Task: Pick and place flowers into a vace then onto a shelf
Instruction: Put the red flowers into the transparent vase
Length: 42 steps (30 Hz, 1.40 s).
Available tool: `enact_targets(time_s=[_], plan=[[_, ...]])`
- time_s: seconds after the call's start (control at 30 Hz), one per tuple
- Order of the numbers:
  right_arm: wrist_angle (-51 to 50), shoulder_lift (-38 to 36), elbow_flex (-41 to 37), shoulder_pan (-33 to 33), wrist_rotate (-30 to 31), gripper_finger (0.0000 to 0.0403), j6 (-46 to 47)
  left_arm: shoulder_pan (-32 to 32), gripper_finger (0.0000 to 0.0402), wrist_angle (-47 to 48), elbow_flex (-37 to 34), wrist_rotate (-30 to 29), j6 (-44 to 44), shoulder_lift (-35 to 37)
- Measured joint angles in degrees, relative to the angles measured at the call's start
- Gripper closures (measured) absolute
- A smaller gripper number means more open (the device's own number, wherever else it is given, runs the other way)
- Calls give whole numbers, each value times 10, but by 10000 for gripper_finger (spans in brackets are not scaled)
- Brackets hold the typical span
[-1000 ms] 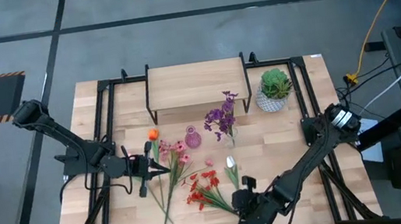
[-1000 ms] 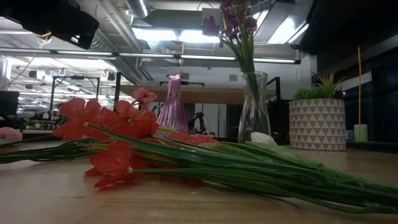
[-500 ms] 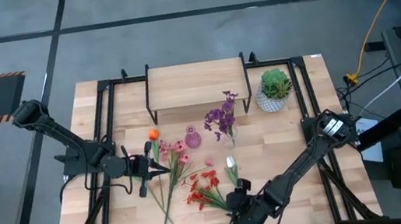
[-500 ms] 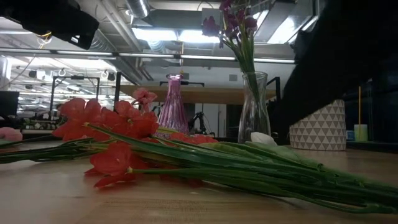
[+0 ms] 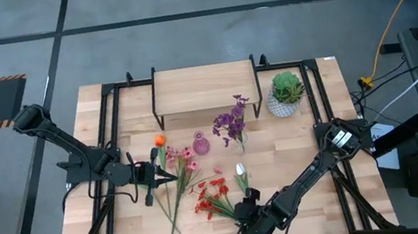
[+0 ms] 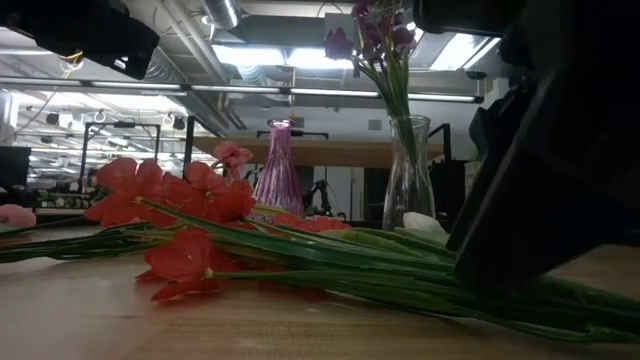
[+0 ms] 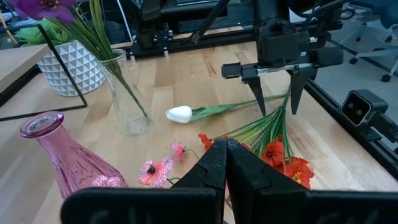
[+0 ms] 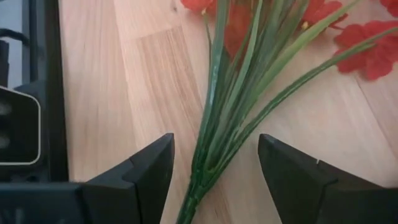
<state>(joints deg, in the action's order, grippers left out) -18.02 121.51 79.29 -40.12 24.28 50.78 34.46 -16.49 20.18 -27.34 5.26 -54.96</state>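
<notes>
Wood table [image 5: 322, 167] on grey floor, ceiling lights behind. Shelf [image 5: 204, 81] at far edge; flowers [image 5: 203, 192] mid-front. Right gripper [image 8: 214, 162], fingers apart, straddles red-bloom stems [image 8: 233, 99] at front edge. Left gripper [image 7: 225, 163], fingers together, waits left of flowers.

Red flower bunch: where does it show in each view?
High view: red flower bunch near the table's front edge, by the right end effector.
Low view: across the foreground.
Left wrist view: under the right end effector.
Right wrist view: stems between the open fingers.
Shared landmark: clear vase, not in the right wrist view.
</notes>
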Motion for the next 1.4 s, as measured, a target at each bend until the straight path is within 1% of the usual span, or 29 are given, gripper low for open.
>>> enact_targets(time_s=[0.37, 0.6, 0.7, 0.83, 1.0, 1.17, 1.33, 1.4], plan=[[-35, 0, 0, 8, 1, 169, 1, 0, 398, 0, 0, 0, 0, 0], [-37, 0, 0, 16, 1, 169, 1, 0, 398, 0, 0, 0, 0, 0], [-39, 0, 0, 18, 1, 178, 2, 0, 398, 0, 0, 0, 0, 0], [-42, 0, 0, 19, -2, 207, 2, 0, 398, 0, 0, 0, 0, 0], [-42, 0, 0, 19, -11, 258, 2, 0, 398, 0, 0, 0, 0, 0], [-42, 0, 0, 23, -18, 310, 43, 0, 398, 0, 0, 0, 0, 0], [-41, -1, 0, 30, -45, 357, 50, 0, 398, 0, 0, 0, 0, 0], [-40, -2, 0, 31, -47, 374, 49, 0, 398, 0, 0, 0, 0, 0]])
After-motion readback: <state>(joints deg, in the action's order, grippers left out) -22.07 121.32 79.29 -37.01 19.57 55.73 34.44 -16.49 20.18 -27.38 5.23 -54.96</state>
